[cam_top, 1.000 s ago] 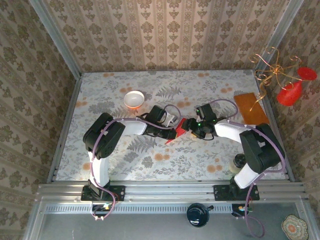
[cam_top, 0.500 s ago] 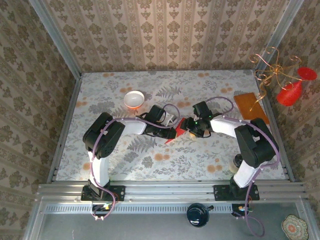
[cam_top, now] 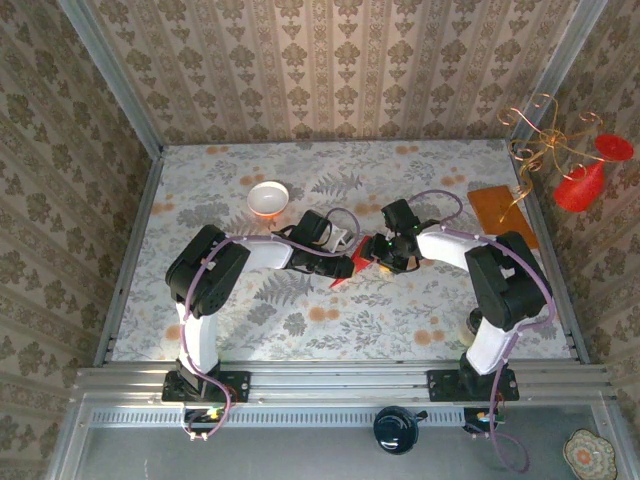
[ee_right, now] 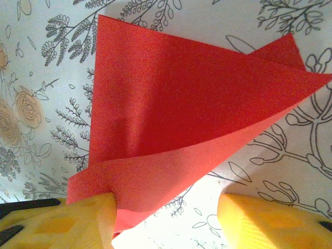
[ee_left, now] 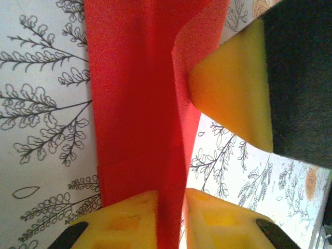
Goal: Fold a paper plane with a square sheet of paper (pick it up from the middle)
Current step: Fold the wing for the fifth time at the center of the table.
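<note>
We see the paper [ee_right: 171, 98] at approx. bench [cam_top: 400, 320] ctr, btwn the two arms' tips, which meet there from left & right. It's red & part-folded. In the right wrist view it's a triangular shape w/ one layer flat on the floral bench top & an upper flap lifting off it.

Left jaws: nearly closed. Their pads [ee_left: 127, 220] stand either side of an upright fold of the paper, which runs btwn them. One pad looks to touch it, but a thin sliver of light shows by the other, so we can't tell if they actually pinch it.

Right jaws: roughly half open, holding nothing. One finger [ee_right: 88, 223] sits against the paper's folded corner; the other finger [ee_right: 270, 223] stands clear over bare bench. In the left wrist view a right-arm pad [ee_left: 228, 88] touches the raised flap.

White bowl [cam_top: 267, 198] sits far-left of the paper, apart from it. Orange-brown board [cam_top: 503, 215] lies by the right edge, well apart.
</note>
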